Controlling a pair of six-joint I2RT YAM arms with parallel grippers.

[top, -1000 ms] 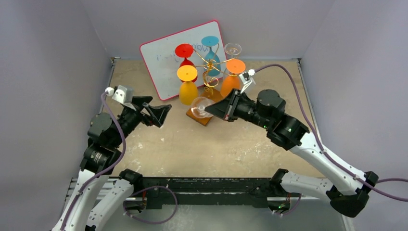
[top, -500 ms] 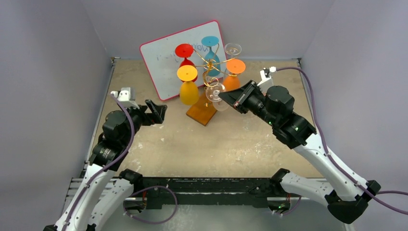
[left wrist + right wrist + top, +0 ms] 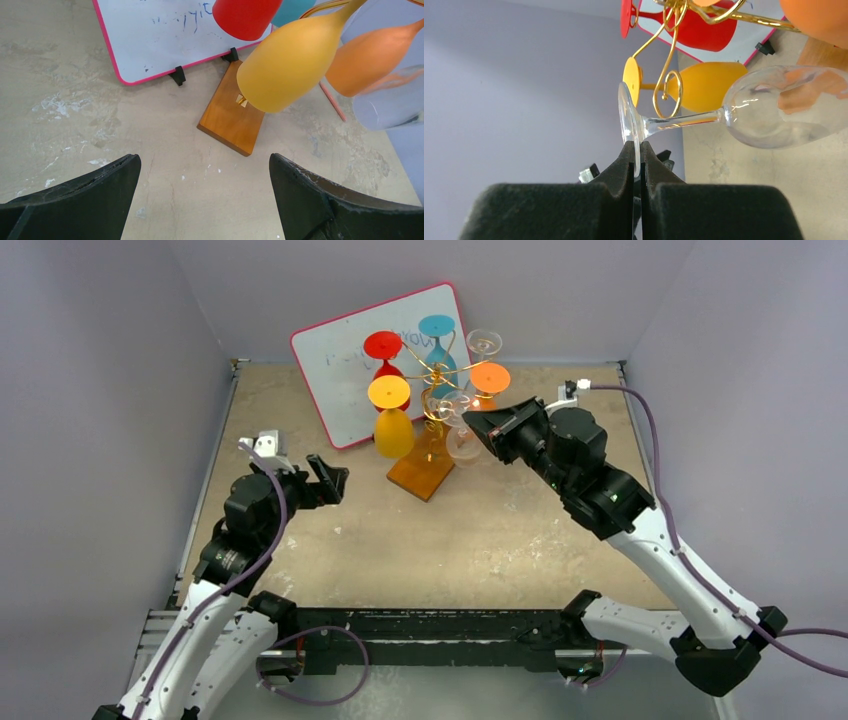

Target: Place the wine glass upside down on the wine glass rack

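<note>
My right gripper (image 3: 636, 150) is shut on the rim of the foot of the clear wine glass (image 3: 774, 110). From above, the wine glass (image 3: 463, 445) hangs bowl-down with its foot up, right beside the wine glass rack (image 3: 437, 370). Its stem lies just under a gold scroll arm (image 3: 669, 87); whether they touch I cannot tell. The right gripper (image 3: 480, 425) stands right of the rack. The rack's wooden base (image 3: 232, 117) lies ahead of my open, empty left gripper (image 3: 205, 165), which sits at the left (image 3: 335, 480).
Red (image 3: 383, 345), yellow (image 3: 391, 430), blue (image 3: 437, 328) and orange (image 3: 488, 380) glasses hang upside down on the rack, with another clear glass (image 3: 484, 342) at its back. A pink-framed whiteboard (image 3: 340, 370) leans behind. Grey walls close in the table.
The right gripper moved the clear glass back and to the right and turned it bowl-down beside the rack's scroll arm. The left arm came down lower, still open.
</note>
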